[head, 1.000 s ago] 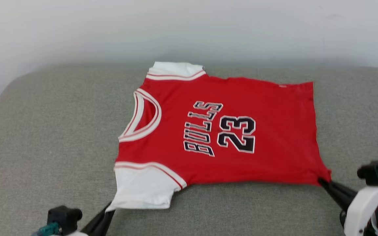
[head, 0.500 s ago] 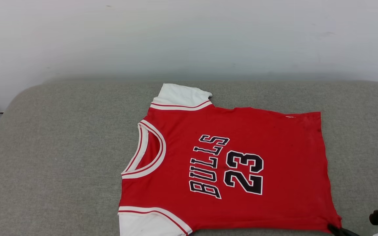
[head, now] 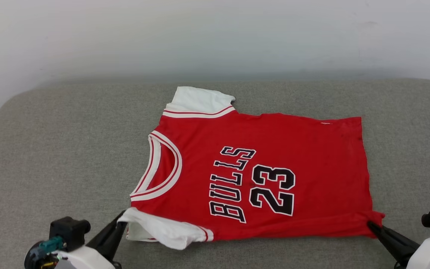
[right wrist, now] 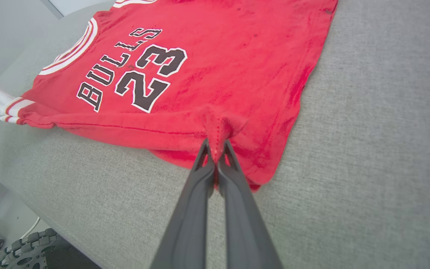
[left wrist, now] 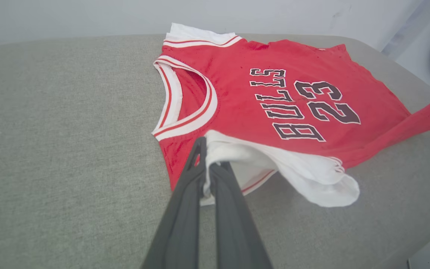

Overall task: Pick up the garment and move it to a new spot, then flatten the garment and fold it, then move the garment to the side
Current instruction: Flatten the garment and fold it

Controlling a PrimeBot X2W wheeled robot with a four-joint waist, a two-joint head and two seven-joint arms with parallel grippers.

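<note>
In our left wrist view, our left gripper [left wrist: 209, 157] is pinching the near white sleeve [left wrist: 312, 179] of the shirt [left wrist: 237, 97]. Its fingers are pressing together on a fold of the cloth. The sleeve is hanging clear of the grey cushion [left wrist: 50, 130] and curling over toward the lettering (the head view is giving us only a flattened hint of that lift).

In our right wrist view, our right gripper [right wrist: 215, 147] is nipping the near corner of the red hem [right wrist: 218, 123], fingers clamping a puckered bit of it. This view is also showing us a dark toothed wheel [right wrist: 24, 250] below the cushion's front edge.

From the head, we are seeing both arms reaching in from the bottom corners. The left fingers are slanting up and to the right, and the right fingers up and to the left. Each pair is meeting the shirt's near edge.

The shirt is lying face up across the middle of the cushion, collar toward our left and hem toward our right. Its near edge is being held slightly up at both ends, and the rest is resting flat. Farther back, the other white sleeve [head: 200, 99] is lying flat on the cushion, and a pale wall [head: 215, 37] is standing behind it.
</note>
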